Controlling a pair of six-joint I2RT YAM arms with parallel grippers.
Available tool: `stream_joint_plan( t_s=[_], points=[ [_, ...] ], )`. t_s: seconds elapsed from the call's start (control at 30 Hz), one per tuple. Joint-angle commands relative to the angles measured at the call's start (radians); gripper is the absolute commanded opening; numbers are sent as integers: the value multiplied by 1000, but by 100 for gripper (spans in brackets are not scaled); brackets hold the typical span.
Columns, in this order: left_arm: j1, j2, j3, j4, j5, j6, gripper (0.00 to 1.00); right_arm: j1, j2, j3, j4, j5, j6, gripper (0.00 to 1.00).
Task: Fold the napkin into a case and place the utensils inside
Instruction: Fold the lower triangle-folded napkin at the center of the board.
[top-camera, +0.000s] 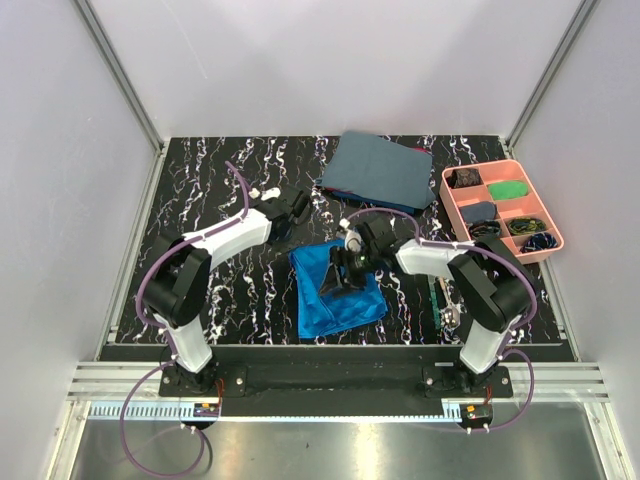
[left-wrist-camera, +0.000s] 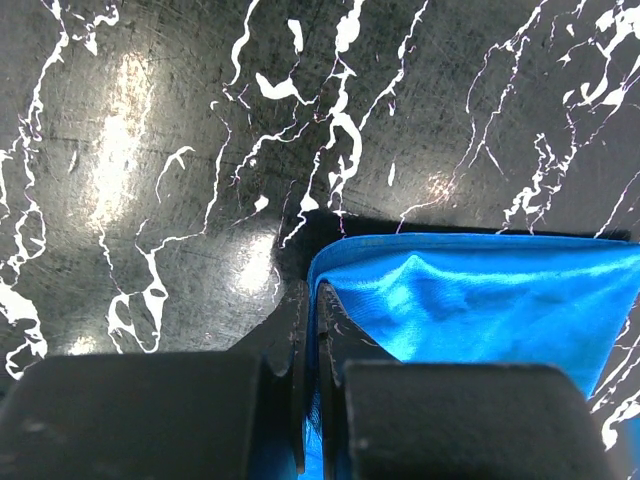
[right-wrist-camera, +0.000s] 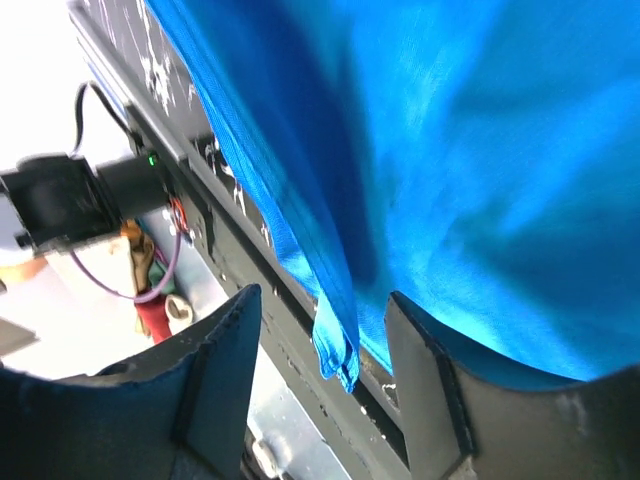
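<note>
The bright blue napkin (top-camera: 325, 305) lies rumpled on the black marbled table, roughly square; no narrow case shows. My left gripper (top-camera: 298, 208) is by its far left corner. In the left wrist view my left gripper (left-wrist-camera: 315, 300) is shut, with the napkin's (left-wrist-camera: 480, 300) edge pinched between the fingers. My right gripper (top-camera: 340, 275) is over the napkin's middle. In the right wrist view it (right-wrist-camera: 325, 335) is open, with a folded corner of the napkin (right-wrist-camera: 480, 150) hanging between the fingers, not gripped. The utensils (top-camera: 440, 298), one green-handled, lie right of the napkin, partly hidden by the right arm.
A dull grey-blue folded cloth (top-camera: 380, 168) lies at the back centre. A pink compartment tray (top-camera: 548, 238) with small items stands at the back right. The table's front edge (right-wrist-camera: 250, 300) and cables show in the right wrist view.
</note>
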Motion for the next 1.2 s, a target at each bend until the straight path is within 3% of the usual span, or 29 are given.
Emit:
stream_joint_plan(
  t_s=[0.0,0.1,0.2,0.23,0.37,0.83,1.17],
  points=[
    [-1,-6,47,16,-22,38,0,-45,-2,98,-51,11,-34,57],
    [-1,-4,47,13,-13,37,0,-63,47,171,-51,27,-34,48],
    [-1,-7,49,13,-7,38,0,-67,148,276,-63,20,-54,26],
    [-3,-9,50,13,-5,37,0,-65,175,322,-63,15,-56,14],
    [-1,-6,61,5,-7,37,0,-65,294,402,-59,24,-57,3],
    [-6,57,118,10,39,-22,0,-65,457,512,-45,4,-88,0],
    [-6,100,90,151,139,-109,0,-68,451,512,-45,-34,-63,0]
  ],
)
